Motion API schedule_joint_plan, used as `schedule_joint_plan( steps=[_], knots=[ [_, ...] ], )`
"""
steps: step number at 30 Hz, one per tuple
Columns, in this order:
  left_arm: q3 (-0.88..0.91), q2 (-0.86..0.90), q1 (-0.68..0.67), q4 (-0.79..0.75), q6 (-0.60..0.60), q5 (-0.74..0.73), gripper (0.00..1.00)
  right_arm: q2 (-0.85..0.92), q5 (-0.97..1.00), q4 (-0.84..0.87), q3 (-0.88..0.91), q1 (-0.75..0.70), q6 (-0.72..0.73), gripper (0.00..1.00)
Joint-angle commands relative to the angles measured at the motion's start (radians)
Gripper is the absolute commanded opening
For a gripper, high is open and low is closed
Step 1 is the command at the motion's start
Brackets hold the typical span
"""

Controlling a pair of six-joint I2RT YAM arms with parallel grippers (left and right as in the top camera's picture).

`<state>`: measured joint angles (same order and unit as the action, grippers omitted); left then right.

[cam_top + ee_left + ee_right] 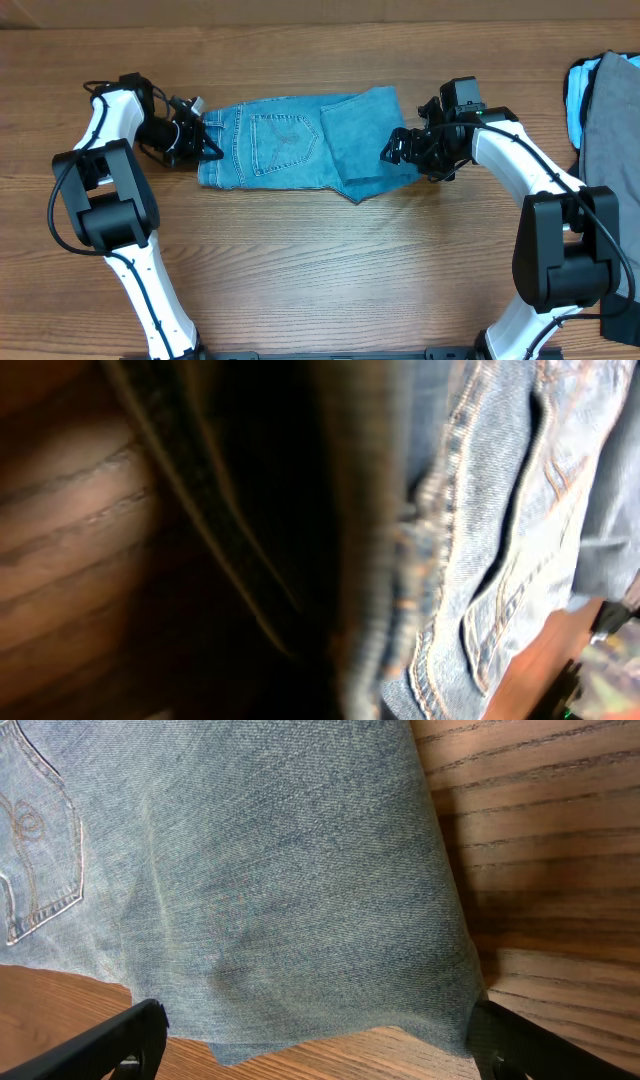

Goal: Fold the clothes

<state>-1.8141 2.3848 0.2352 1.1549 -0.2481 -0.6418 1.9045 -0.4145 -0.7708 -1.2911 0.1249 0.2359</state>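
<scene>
The light-blue jeans [290, 140] lie folded on the wooden table, back pocket [283, 140] up and the legs doubled over on the right. My left gripper [203, 140] is at their left end, shut on the waistband; in the left wrist view the stitched denim [500, 530] fills the right side, blurred and very near, with the fingers lost in shadow. My right gripper [400, 150] hovers open over the right edge of the folded legs. In the right wrist view its black fingertips [130, 1040] straddle the lower edge of the denim [280, 870], with nothing pinched.
More clothes lie in a pile at the table's right edge: a grey garment [605, 110] over a pale-blue one [578, 95]. Bare wood [330, 270] stretches in front of the jeans, between the two arm bases.
</scene>
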Motion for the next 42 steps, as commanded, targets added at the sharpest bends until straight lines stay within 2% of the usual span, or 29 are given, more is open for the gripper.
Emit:
schedule_joint_plan(
  steps=[1, 3, 5, 15, 19, 23, 27, 32, 37, 42],
  knots=[
    [-0.004, 0.048, -0.006, 0.003, 0.185, 0.239, 0.04, -0.024, -0.005, 0.003, -0.019, -0.004, 0.0, 1.0],
    [-0.025, 0.048, 0.011, 0.026, 0.269, 0.313, 0.04, -0.024, -0.005, 0.005, -0.019, -0.004, 0.0, 1.0],
    [-0.049, 0.048, 0.027, 0.05, 0.304, 0.333, 0.04, -0.024, -0.005, 0.011, -0.019, -0.004, 0.0, 1.0],
    [-0.388, 0.04, 0.019, 0.247, 0.316, 0.338, 0.04, -0.024, -0.005, 0.081, -0.019, -0.004, 0.0, 1.0],
    [-0.541, 0.04, -0.037, 0.361, 0.316, 0.336, 0.04, -0.024, -0.005, 0.14, -0.019, -0.004, 0.0, 1.0],
    [-0.621, 0.04, -0.128, 0.409, 0.317, 0.334, 0.04, -0.024, -0.005, 0.187, -0.019, -0.004, 0.0, 1.0],
    [-0.644, 0.04, -0.248, 0.408, 0.335, 0.299, 0.04, -0.024, 0.034, 0.212, -0.019, -0.004, 0.001, 1.0],
    [-0.644, 0.04, -0.399, 0.354, 0.334, 0.23, 0.04, -0.016, 0.184, 0.224, -0.019, -0.004, 0.005, 1.0],
    [-0.644, 0.04, -0.537, 0.256, 0.336, 0.142, 0.04, 0.03, 0.19, 0.233, -0.019, -0.004, 0.004, 1.0],
    [-0.652, 0.04, -0.622, 0.172, 0.361, 0.14, 0.04, 0.109, 0.19, 0.238, -0.019, -0.004, 0.004, 1.0]
  ],
)
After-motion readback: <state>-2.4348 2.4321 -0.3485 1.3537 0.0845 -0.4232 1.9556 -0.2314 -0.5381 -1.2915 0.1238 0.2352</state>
